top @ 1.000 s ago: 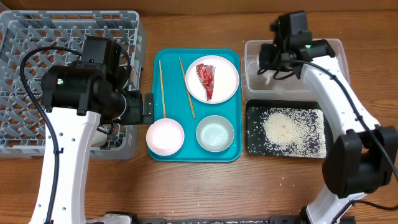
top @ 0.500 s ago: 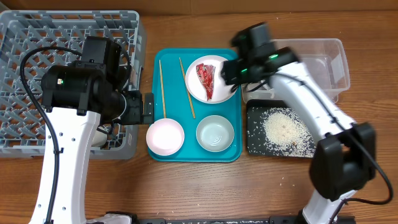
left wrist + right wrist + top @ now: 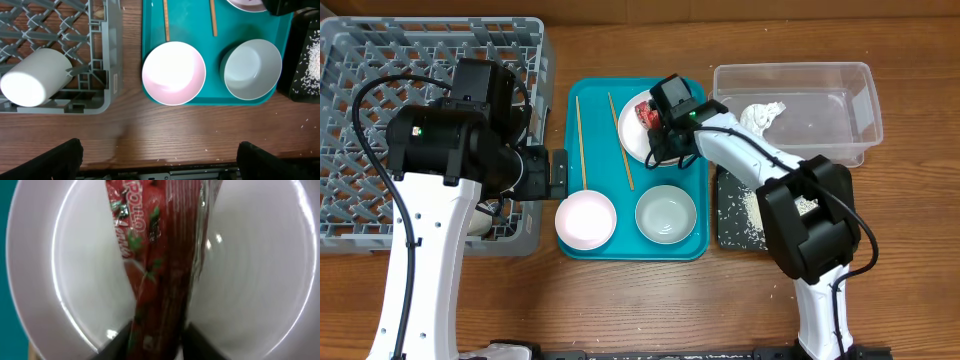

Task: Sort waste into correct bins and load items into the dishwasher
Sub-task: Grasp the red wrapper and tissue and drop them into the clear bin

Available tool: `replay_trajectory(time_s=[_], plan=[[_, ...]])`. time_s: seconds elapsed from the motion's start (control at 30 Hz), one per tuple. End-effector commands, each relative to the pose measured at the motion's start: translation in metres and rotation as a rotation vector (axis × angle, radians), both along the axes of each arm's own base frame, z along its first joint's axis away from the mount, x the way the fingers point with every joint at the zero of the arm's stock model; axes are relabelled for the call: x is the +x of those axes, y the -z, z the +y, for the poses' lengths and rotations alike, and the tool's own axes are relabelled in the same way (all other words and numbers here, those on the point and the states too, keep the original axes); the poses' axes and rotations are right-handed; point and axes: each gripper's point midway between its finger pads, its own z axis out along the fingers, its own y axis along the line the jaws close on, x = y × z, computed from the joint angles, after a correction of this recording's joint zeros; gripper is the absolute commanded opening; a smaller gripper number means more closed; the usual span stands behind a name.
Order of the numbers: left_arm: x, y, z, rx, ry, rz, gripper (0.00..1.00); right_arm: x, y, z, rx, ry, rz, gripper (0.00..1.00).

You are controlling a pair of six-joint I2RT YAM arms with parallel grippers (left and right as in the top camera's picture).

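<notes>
From above, the right arm covers most of the black tray [image 3: 728, 232] and its rice [image 3: 752, 205], and the right gripper [image 3: 667, 125] hides most of the red wrapper [image 3: 644, 114]. A second ago this arm was over the clear tub [image 3: 860, 105] at the table's back right. Now it reaches left over the plate [image 3: 636, 142] in the teal tray's [image 3: 600, 110] back right corner, and the white napkin [image 3: 760, 114] lies in the tub. The left arm has not moved. The right fingers [image 3: 119, 340] are closing around the end of the wrapper, which lies on the plate. The left gripper [image 3: 160, 160] hangs beside the tray's left edge, near the pink bowl [image 3: 173, 73], its jaws wide apart and holding nothing.
</notes>
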Motion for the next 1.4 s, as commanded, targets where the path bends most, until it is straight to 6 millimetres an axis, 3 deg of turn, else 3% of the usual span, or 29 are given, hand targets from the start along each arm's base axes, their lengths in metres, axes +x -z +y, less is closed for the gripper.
replay_trajectory(time_s=[0.0,0.1,0.23,0.3,0.4,0.53,0.63,0.7,0.77,0.9,0.93,1.0,1.03,1.07,1.27,1.37], plan=[[0.003,-0.003,0.001,0.001,-0.018,-0.011,1.0,0.0,-0.016,-0.001,0.016,0.012,0.005,0.04],[0.003,-0.003,0.001,0.001,-0.018,-0.011,1.0,0.002,-0.043,-0.001,0.033,0.021,-0.017,0.04],[0.003,-0.003,0.001,0.001,-0.018,-0.011,1.0,0.017,-0.111,-0.011,0.087,0.049,-0.12,0.04],[0.003,-0.003,0.001,0.001,-0.018,-0.011,1.0,0.023,-0.147,-0.025,0.113,0.078,-0.176,0.04],[0.003,-0.003,0.001,0.001,-0.018,-0.012,1.0,0.024,-0.178,-0.057,0.125,0.148,-0.204,0.04],[0.003,-0.003,0.001,0.001,-0.018,-0.011,1.0,0.027,-0.173,-0.12,0.083,0.272,-0.15,0.04],[0.003,-0.003,0.001,0.001,-0.018,-0.011,1.0,0.03,-0.146,-0.166,0.05,0.365,-0.08,0.04],[0.003,-0.003,0.001,0.001,-0.018,-0.011,1.0,0.028,-0.129,-0.182,0.049,0.399,-0.028,0.04],[0.003,-0.003,0.001,0.001,-0.018,-0.011,1.0,0.022,-0.114,-0.185,0.089,0.403,0.041,0.04],[0.003,-0.003,0.001,0.001,-0.018,-0.011,1.0,0.013,-0.113,-0.185,0.097,0.38,0.081,0.1],[0.003,-0.003,0.001,0.001,-0.018,-0.011,1.0,0.012,-0.116,-0.185,0.098,0.381,0.079,0.18],[0.003,-0.003,0.001,0.001,-0.018,-0.011,1.0,0.011,-0.125,-0.185,0.102,0.383,0.068,0.5],[0.003,-0.003,0.001,0.001,-0.018,-0.011,1.0,0.01,-0.132,-0.185,0.105,0.383,0.063,0.59],[0.003,-0.003,0.001,0.001,-0.018,-0.011,1.0,0.008,-0.138,-0.184,0.109,0.382,0.06,0.62],[0.003,-0.003,0.001,0.001,-0.018,-0.012,1.0,-0.018,-0.21,-0.175,0.19,0.349,-0.007,0.63],[0.002,-0.003,0.001,0.001,-0.018,-0.011,1.0,-0.045,-0.256,-0.165,0.271,0.307,-0.068,0.64]])
